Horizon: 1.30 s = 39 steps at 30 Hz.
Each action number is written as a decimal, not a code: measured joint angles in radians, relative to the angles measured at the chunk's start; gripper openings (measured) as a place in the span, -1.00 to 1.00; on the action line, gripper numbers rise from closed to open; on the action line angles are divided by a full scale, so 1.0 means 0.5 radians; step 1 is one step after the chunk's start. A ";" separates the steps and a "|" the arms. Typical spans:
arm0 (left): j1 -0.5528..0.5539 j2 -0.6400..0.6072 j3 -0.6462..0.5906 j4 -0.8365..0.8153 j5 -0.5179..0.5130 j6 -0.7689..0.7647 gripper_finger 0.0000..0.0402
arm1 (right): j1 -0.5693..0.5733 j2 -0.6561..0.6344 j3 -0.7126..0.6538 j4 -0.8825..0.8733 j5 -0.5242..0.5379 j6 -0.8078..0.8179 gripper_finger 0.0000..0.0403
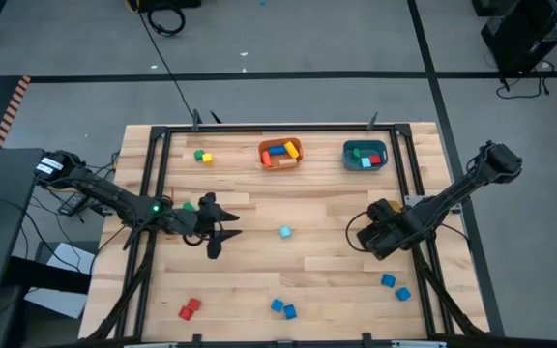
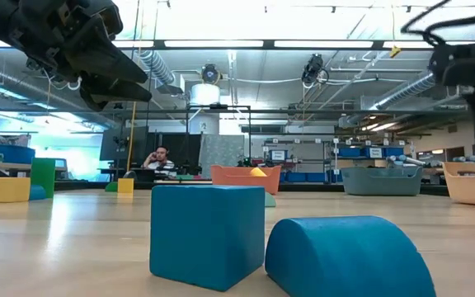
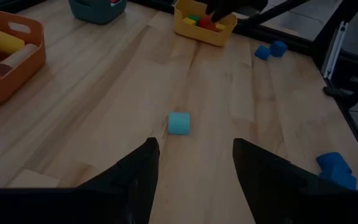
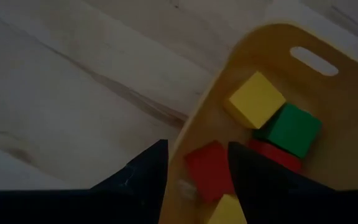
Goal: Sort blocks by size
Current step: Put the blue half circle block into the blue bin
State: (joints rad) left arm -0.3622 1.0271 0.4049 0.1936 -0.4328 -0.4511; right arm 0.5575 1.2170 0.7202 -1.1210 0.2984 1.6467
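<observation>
My right gripper (image 1: 380,235) hangs open over the yellow bin (image 4: 272,56), fingers pointing down. Its fingers are still above a red block (image 4: 207,169), which lies in the bin beside yellow (image 4: 253,99) and green (image 4: 291,129) blocks. The fingers do not touch the red block. My left gripper (image 3: 194,146) is open with nothing between its fingers, above the table at the left (image 1: 216,234). A light blue block (image 3: 179,123) lies on the wood ahead of it, at the table's middle (image 1: 284,232).
At the far edge stand an orange bin (image 1: 280,153) and a teal bin (image 1: 365,155), both with blocks in them. Loose blocks lie around: green and yellow (image 1: 202,156) far left, red (image 1: 190,308) and blue (image 1: 282,308) near the front edge, blue (image 1: 395,286) near right.
</observation>
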 joint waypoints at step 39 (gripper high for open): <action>0.000 -0.001 -0.001 0.059 -0.003 0.003 0.06 | 0.624 1.265 1.047 -0.152 -0.828 0.002 -0.16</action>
State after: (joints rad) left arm -0.3622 1.0267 0.4046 0.2234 -0.4341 -0.4496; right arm 0.8697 1.8497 1.2438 -1.1972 -0.1157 1.6475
